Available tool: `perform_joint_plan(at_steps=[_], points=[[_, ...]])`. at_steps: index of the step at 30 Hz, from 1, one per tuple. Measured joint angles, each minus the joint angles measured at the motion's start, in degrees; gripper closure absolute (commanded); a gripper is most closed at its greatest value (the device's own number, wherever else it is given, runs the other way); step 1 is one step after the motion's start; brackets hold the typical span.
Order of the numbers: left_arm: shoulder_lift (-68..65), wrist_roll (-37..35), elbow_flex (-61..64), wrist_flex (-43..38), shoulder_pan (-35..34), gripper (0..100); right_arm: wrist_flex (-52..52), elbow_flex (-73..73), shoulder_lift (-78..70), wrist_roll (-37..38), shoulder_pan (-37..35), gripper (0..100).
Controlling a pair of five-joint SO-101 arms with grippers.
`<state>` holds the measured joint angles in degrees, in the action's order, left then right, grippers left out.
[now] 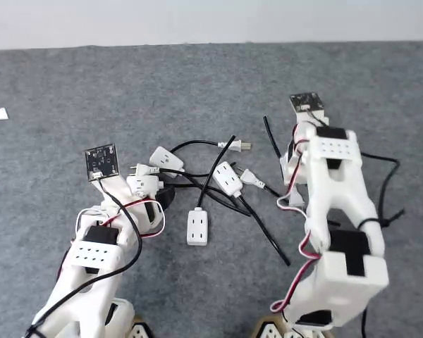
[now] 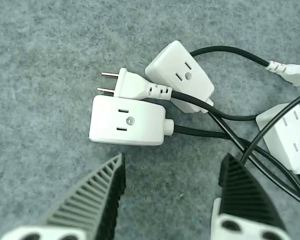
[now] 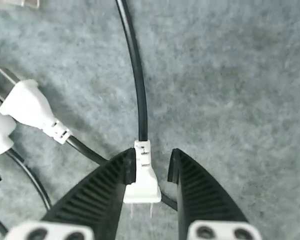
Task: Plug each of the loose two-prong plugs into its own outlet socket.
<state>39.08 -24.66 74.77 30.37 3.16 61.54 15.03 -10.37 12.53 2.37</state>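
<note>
My left gripper (image 2: 175, 159) is open just short of a white outlet socket (image 2: 127, 121) that lies flat on the grey carpet. A loose two-prong plug (image 2: 132, 85) rests against that socket's far side, next to a second socket (image 2: 180, 72). My right gripper (image 3: 152, 155) is open, with a white plug (image 3: 142, 182) on a black cord (image 3: 135, 70) between its fingers. One finger (image 3: 115, 185) touches the plug and a small gap shows at the other. From above, two more sockets (image 1: 228, 178) (image 1: 197, 226) and two loose plugs (image 1: 234, 146) (image 1: 250, 178) lie between the arms.
Black cords (image 1: 257, 225) cross and tangle over the middle of the carpet. Another loose plug (image 3: 30, 107) lies close to my right gripper. White scraps (image 1: 0, 113) sit at the far left edge. Open carpet stretches toward the back wall.
</note>
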Motion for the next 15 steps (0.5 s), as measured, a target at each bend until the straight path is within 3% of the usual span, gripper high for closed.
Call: perform_joint_plan(at_steps=[15], points=[[0.0, 0.0, 0.0, 0.0, 0.0, 72, -2.1, -5.7, -10.1, 1.0, -0.4, 88.4]])
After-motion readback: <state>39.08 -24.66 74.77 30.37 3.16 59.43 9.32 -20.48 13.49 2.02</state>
